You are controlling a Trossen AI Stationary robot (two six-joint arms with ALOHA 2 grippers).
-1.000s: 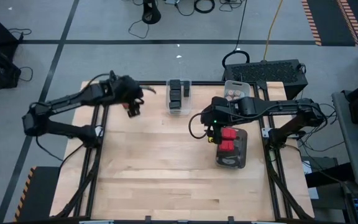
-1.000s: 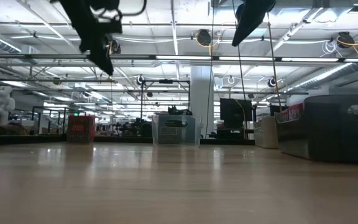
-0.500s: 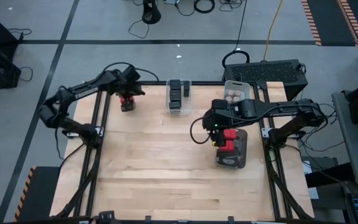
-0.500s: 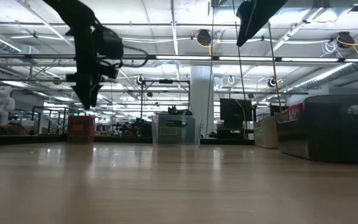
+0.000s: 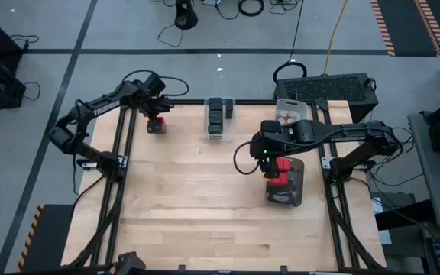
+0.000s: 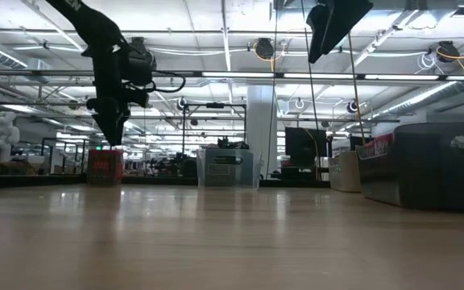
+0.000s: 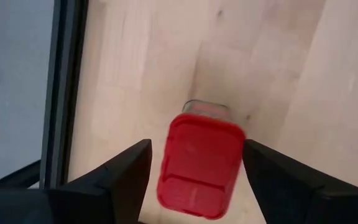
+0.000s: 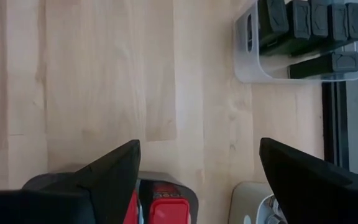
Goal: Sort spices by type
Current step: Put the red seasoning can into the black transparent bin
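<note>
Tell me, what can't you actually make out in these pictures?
- Red tin: left wrist view shows only its lid; high view has the left gripper covering it.
- Tins in the dark bin: high view, the right gripper overhangs them, so no count.
- Round jars: high view, the right arm hides part of their bin, so no full count.

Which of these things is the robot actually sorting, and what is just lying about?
Being sorted: red tin under the left gripper; red tins in the dark bin; dark tins; tan-topped jars.

Just about: floor cables, black case behind the table.
</note>
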